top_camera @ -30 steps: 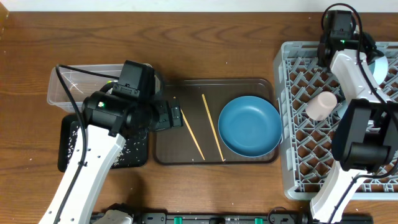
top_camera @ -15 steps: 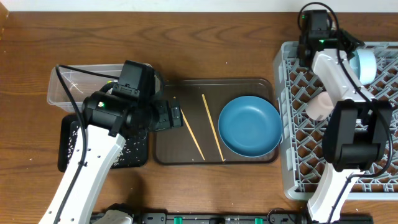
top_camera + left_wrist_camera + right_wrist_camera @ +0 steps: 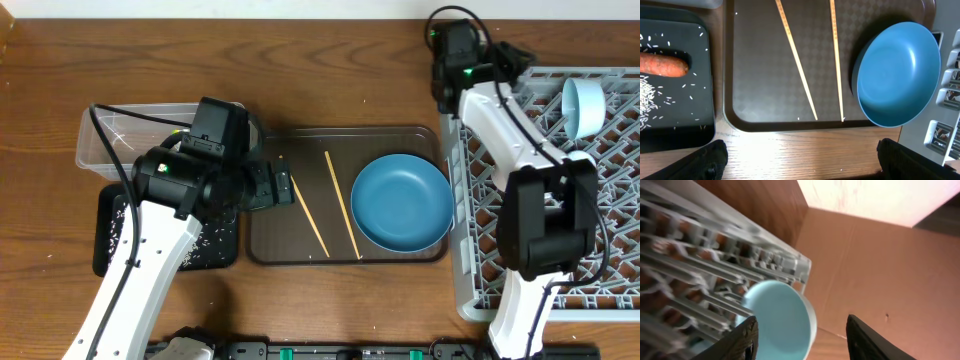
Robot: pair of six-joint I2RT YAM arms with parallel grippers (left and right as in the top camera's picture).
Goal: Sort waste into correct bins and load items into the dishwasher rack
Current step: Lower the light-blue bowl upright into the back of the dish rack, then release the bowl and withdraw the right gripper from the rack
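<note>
Now right gripper (image 3: 801, 325) is clear of light blue cup (image 3: 583, 105); fingers parted, nothing between them; arm, over right side of dishwasher rack (image 3: 462, 290) a second ago, has swung to its far-left corner; cup left lying tilted in rack's far part, judged loaded. Left gripper (image 3: 805, 167) wide open, empty, over left edge of brown tray (image 3: 755, 75); blue plate (image 3: 401, 202) and chopsticks (image 3: 342, 205) there not yet loaded.

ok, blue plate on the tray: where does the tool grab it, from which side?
Pinch the blue plate by its rim, one finger inside, one underneath. Come from its left with the open left tool: the shadow under that edge suggests it stands clear of the brown tray. Its right edge crowds the tray wall and the dishwasher rack.
</note>
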